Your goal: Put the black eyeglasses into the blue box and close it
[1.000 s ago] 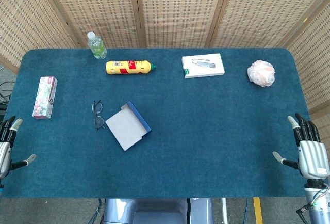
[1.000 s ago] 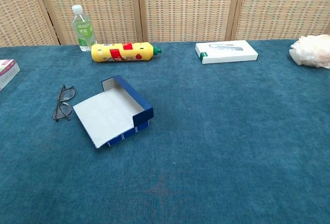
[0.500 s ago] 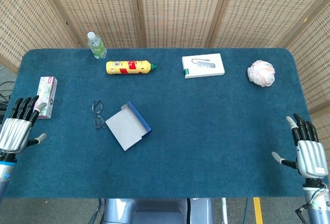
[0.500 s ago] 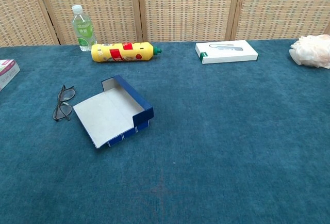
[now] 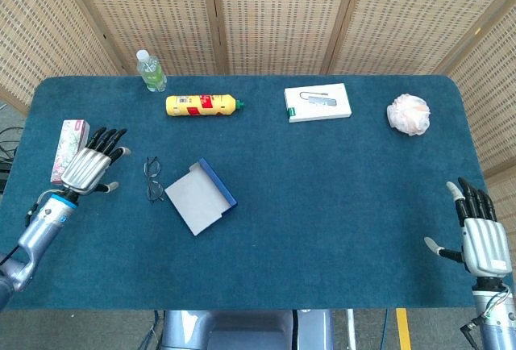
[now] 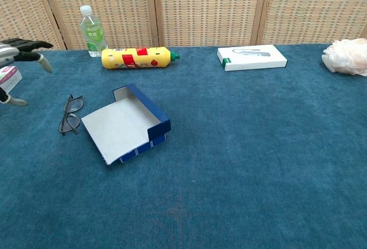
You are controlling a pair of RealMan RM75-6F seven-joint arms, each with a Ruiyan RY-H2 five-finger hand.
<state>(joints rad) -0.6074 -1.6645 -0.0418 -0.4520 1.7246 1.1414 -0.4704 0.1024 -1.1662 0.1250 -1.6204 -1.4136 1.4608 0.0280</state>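
The black eyeglasses (image 5: 152, 179) (image 6: 70, 114) lie folded on the blue cloth, just left of the blue box (image 5: 203, 197) (image 6: 127, 123). The box lies open with its pale inside facing up. My left hand (image 5: 90, 166) (image 6: 20, 52) hovers over the table to the left of the eyeglasses, fingers spread, holding nothing. Off the table's front right corner, my right hand (image 5: 479, 235) is open too, fingers pointing away from me; the chest view does not show it.
A pink patterned carton (image 5: 70, 151) lies just left of my left hand. Along the back stand a white-capped water bottle (image 5: 150, 71), a lying yellow bottle (image 5: 203, 105), a white flat box (image 5: 318, 102) and a crumpled pale cloth (image 5: 408, 114).
My left hand has swept from the table's front left edge inward and down toward the eyeglasses, coming into the chest view. The right hand has barely shifted.
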